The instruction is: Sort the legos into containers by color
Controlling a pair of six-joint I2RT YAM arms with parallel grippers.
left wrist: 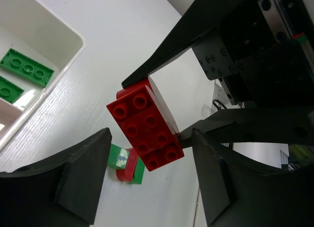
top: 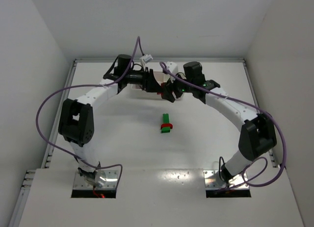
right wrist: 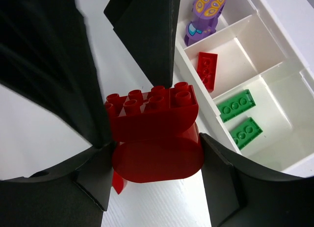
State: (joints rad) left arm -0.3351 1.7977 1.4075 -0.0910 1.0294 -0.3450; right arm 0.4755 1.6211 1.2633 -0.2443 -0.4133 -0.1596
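Observation:
My right gripper (right wrist: 154, 148) is shut on a red lego (right wrist: 152, 134) with a rounded underside, held above the table beside the white tray (right wrist: 196, 87). My left gripper (left wrist: 151, 138) is open, one finger on each side of that same red lego (left wrist: 147, 129), not gripping it. In the top view both grippers meet at the back centre around the lego (top: 164, 93). The tray holds a purple lego (right wrist: 203, 16) in one compartment, a red one (right wrist: 207, 70) in the middle, and two green ones (right wrist: 235, 105) in the third. A green lego with a red piece on it (top: 166, 123) lies on the table.
The tray's green end also shows in the left wrist view (left wrist: 64, 65) at the upper left. In the top view both arms cover most of the tray. White walls enclose the table on three sides. Purple cables loop off both arms.

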